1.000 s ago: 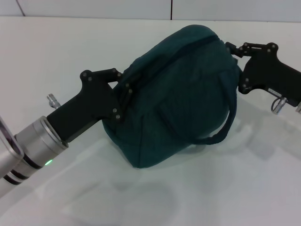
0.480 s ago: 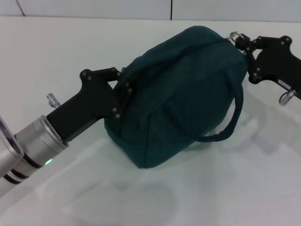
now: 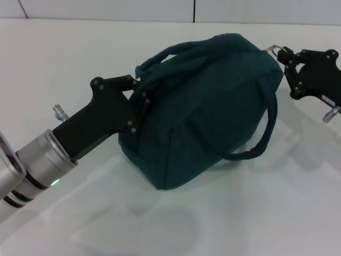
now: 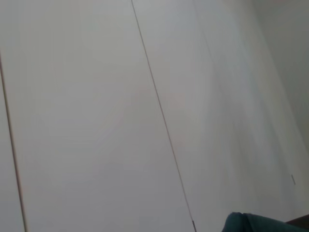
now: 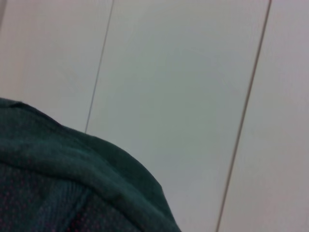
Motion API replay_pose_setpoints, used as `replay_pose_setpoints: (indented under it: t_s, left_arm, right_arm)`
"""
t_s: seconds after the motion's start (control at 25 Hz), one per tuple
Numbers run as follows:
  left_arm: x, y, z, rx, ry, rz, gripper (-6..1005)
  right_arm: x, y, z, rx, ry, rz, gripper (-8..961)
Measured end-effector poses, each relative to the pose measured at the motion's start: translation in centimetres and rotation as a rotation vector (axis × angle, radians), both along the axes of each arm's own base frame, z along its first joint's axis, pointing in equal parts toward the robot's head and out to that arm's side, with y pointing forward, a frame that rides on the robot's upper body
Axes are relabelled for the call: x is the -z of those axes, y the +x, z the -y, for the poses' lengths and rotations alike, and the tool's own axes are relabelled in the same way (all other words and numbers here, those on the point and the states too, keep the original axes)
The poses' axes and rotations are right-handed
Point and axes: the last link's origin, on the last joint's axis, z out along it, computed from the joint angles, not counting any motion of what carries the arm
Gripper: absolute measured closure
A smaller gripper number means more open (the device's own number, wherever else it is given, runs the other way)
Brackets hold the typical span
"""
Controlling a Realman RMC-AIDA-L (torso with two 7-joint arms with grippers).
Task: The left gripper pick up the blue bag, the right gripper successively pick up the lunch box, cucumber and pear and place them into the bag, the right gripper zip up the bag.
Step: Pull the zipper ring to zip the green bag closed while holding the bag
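The blue bag (image 3: 205, 106) sits bulging on the white table (image 3: 80, 58), closed along its top seam as far as the head view shows, with one handle drooping down its near side. The lunch box, cucumber and pear are nowhere in view (presumably inside, though the pictures cannot confirm it).

The left gripper (image 3: 139, 106) is pressed into the bag's left end, its jaws closed on a fold of fabric just below where the far handle loops up. The right gripper (image 3: 281, 55) is at the opposite end, right at the top corner; the ring zipper pull (image 3: 273, 49) pokes out at the tip of its jaws, which look pinched on it.

The zip appears to be at or near the end of its run, so the risks I judge are these:

- The ring is small and smooth; a pull that is not in line with the seam could let it slip out from between the right jaws, leaving the last stretch unzipped.
- Pulling past the end stop would drag the whole bag toward the right jaws and could tear the fabric fold out of the left jaws.
- The left grip is only on soft cloth, so the fold may creep free under tension.
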Motion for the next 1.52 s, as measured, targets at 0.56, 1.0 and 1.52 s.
replay_pose_setpoints:
  t_s: [0.56, 1.0, 1.52]
  left_arm:
    - [-0.1, 0.1, 0.2, 0.01, 0.001, 0.014, 944]
    - [0.1, 0.5, 0.1, 0.025, -0.004, 0.019, 944]
    - [0.2, 0.6, 0.5, 0.027, -0.003, 0.032, 945]
  right_arm:
    - [0.3, 0.9, -0.1, 0.054, -0.026, 0.022, 946]
    - [2.9, -1.0, -0.2, -0.012, -0.14, 0.081, 946]
    - [2.8, -0.5, 0.1, 0.011, -0.126, 0.075, 945]
